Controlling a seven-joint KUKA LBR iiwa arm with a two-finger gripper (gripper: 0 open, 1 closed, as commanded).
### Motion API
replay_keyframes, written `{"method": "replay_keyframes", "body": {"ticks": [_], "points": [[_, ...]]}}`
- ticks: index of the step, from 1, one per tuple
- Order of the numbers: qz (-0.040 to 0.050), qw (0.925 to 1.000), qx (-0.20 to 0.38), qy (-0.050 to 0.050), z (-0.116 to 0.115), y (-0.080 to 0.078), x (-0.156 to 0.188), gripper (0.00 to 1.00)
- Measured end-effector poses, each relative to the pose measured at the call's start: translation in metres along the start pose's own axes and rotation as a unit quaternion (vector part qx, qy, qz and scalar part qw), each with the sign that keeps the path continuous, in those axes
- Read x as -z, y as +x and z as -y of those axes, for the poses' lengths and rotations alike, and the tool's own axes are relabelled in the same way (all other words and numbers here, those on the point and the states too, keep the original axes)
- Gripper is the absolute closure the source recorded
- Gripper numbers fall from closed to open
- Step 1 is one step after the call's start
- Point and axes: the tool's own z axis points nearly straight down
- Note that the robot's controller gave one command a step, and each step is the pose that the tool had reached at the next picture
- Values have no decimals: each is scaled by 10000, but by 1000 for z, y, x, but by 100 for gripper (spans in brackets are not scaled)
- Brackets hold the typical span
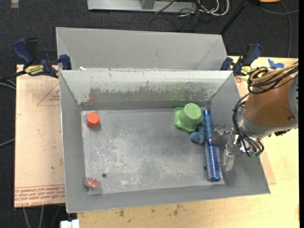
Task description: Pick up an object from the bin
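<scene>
My gripper [230, 152] hangs over the bin's right slope, just right of a blue hairbrush [212, 156]. The brush lies lengthwise along the right side of the floor, bristled head toward the front and thin handle pointing back. A small blue lump [198, 136] rests against the brush handle on its left. Behind it, a green cup-shaped thing [187, 116] lies near the back right corner. Nothing shows in the gripper.
An orange little cylinder [93, 120] stands at the back left corner, and a small pink-red thing [91, 183] lies at the front left corner. The arm with its orange cover comes in over the right rim.
</scene>
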Motion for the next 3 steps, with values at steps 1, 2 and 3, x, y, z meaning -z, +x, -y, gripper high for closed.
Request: {"method": "replay_keyframes", "body": {"ticks": [1, 2, 3], "points": [[44, 9988, 486, 0, -63, 36, -17, 0], [97, 9854, 1701, 8, -26, 34, -22, 0], [47, 9852, 1711, -3, -26, 36, -23, 100]]}}
